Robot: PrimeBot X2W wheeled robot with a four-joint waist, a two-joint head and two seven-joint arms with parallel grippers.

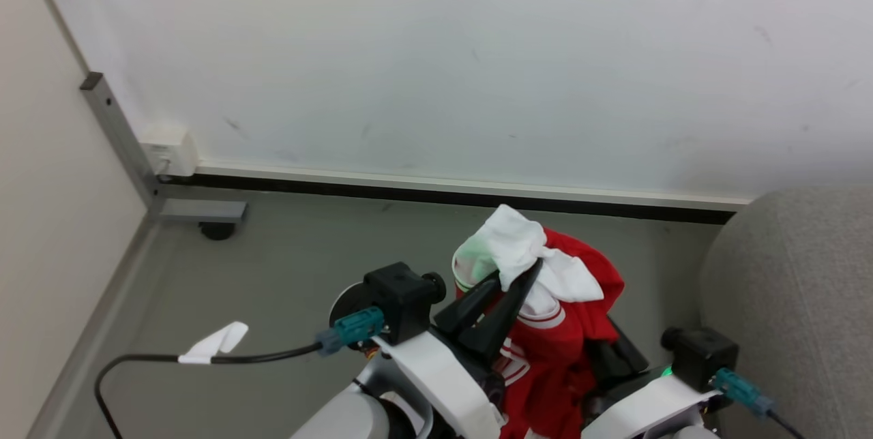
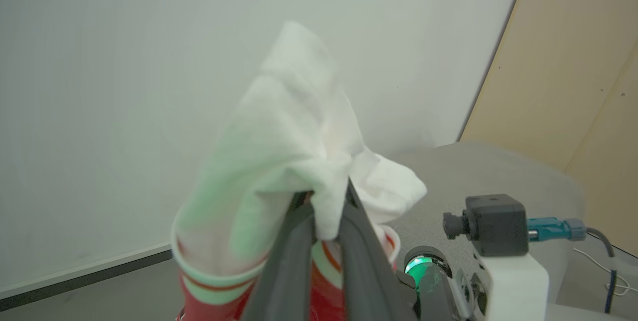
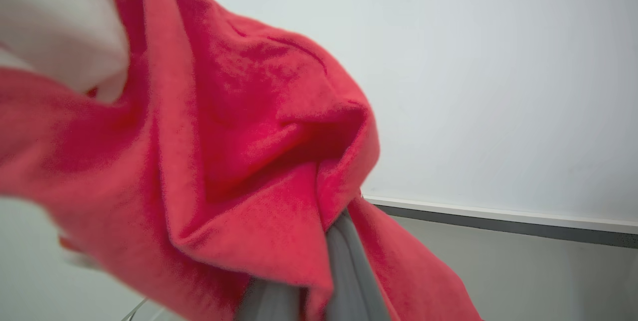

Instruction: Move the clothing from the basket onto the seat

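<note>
Above the grey floor (image 1: 293, 268), the clothing (image 1: 559, 337) is held in the air, gripped at its white part by the left hand (image 2: 326, 196) and at its red part by the right hand (image 3: 331, 261), and is not yet laid on the seat (image 1: 798, 289) nearby.

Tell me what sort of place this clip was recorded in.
Probably a bare indoor room staged as a living space: a grey fabric sofa by a plain white wall, grey floor, and a partition's wheeled foot.
</note>
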